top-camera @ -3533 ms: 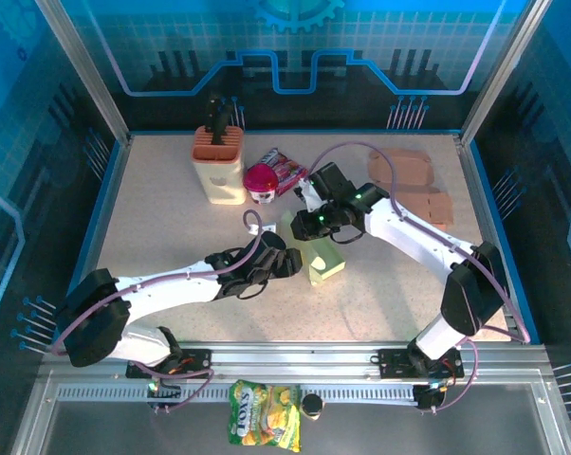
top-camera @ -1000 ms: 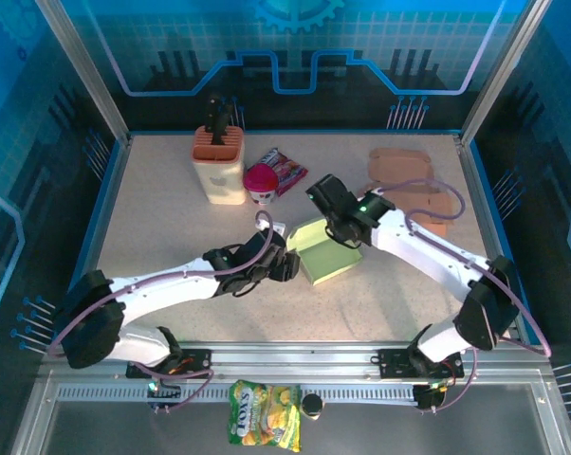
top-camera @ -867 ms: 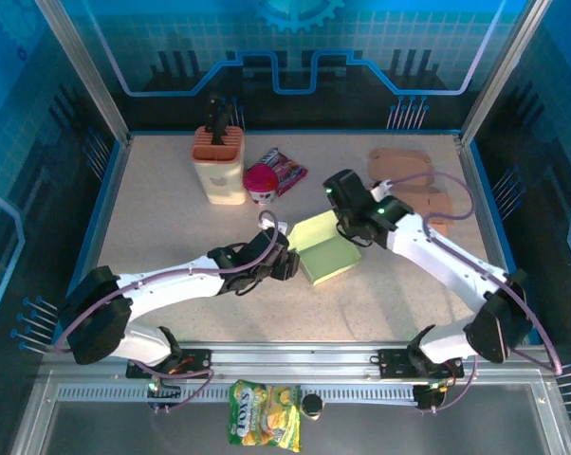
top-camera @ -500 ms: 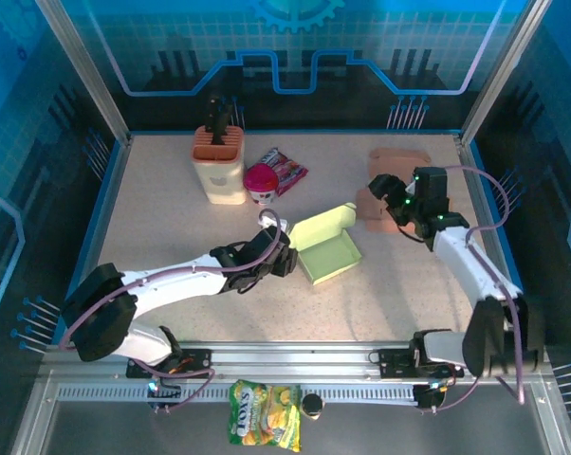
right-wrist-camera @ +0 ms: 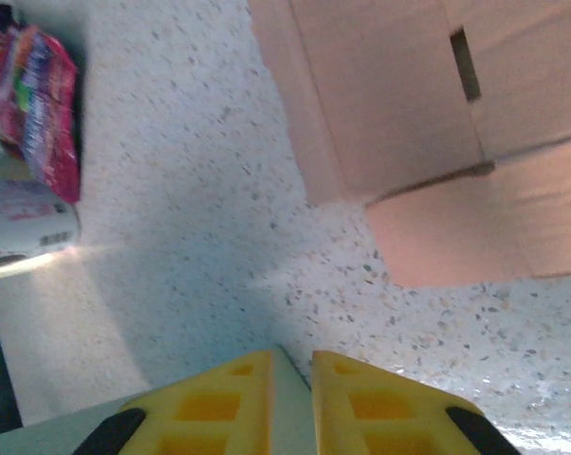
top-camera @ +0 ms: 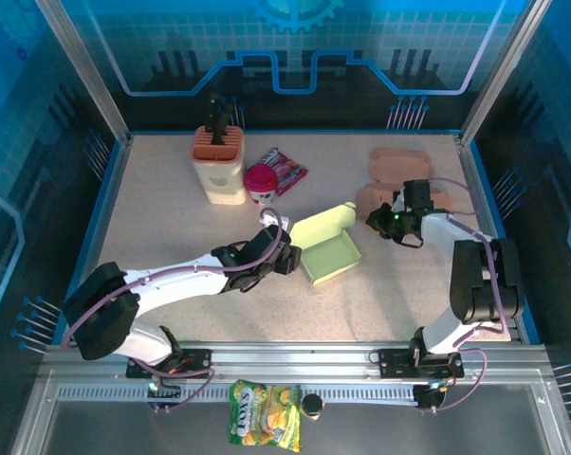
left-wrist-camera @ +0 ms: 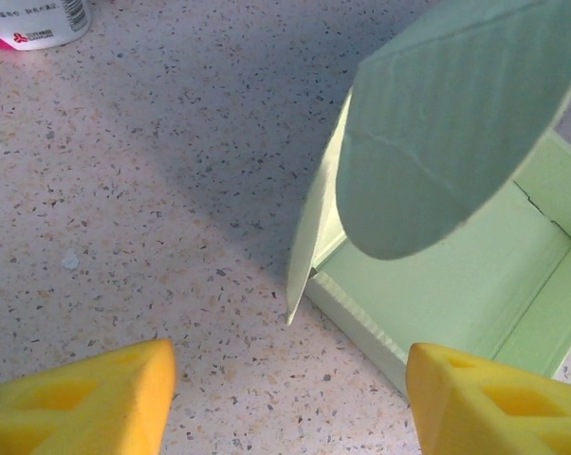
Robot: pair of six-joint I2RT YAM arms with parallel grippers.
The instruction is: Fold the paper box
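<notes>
Just ahead of the left jaws, spread wide: green paper box [left-wrist-camera: 475, 275] on the counter [left-wrist-camera: 124, 190], lid [left-wrist-camera: 447, 123] up. Right jaws nearly closed by the lid; grip unclear. Brace the base and fold the lid slowly.

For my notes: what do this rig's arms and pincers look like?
Both the left arm and right arm have white shell links with black joints, and a thin purple cable loops along each. A green light glows near the right wrist. The left pincer and right pincer have blocky yellow fingers with recessed cut-outs.
</notes>
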